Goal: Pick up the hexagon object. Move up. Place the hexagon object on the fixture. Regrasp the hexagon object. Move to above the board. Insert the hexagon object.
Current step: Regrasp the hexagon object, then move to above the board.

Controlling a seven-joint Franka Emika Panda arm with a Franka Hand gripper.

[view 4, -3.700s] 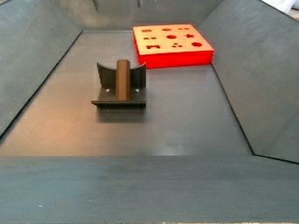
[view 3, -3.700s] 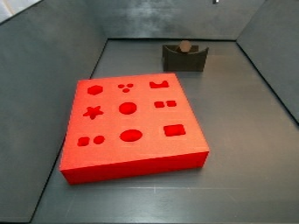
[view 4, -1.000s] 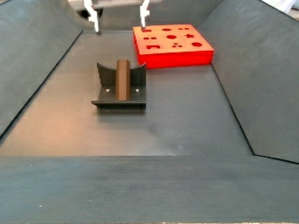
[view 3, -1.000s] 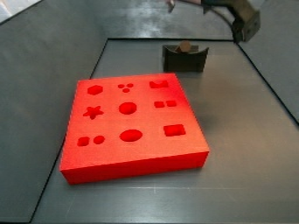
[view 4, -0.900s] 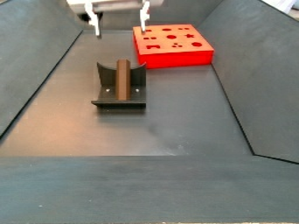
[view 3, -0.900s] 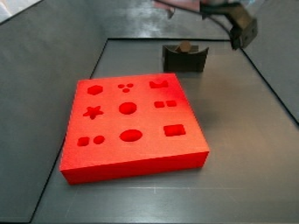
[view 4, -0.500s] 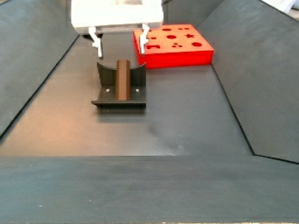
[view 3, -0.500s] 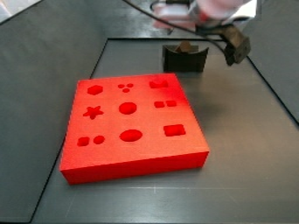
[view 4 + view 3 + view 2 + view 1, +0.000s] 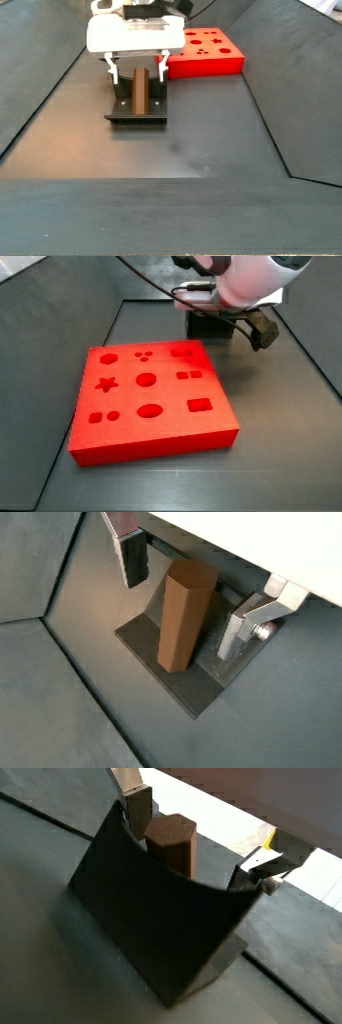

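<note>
The hexagon object (image 9: 181,617), a brown peg, rests in the notch of the dark fixture (image 9: 135,112). In both wrist views my gripper (image 9: 191,592) is open and straddles the peg (image 9: 171,840), one finger (image 9: 138,813) on each side with a gap to it. A side view shows the gripper (image 9: 138,67) low over the fixture's far end, with the peg (image 9: 140,90) standing upright in the notch. The red board (image 9: 147,396) (image 9: 211,50) lies flat nearby with its cut-outs up; it also shows behind the arm. My arm hides the peg where the fixture (image 9: 202,325) shows at the back.
Sloping grey walls (image 9: 40,90) enclose the floor on both sides. The board's near corner (image 9: 171,68) is close beside the gripper. A cable (image 9: 147,281) trails from the arm above the board.
The gripper has come down from above the back of the bin to the fixture, and its open fingers now flank the peg. Peg, fixture and board have not moved.
</note>
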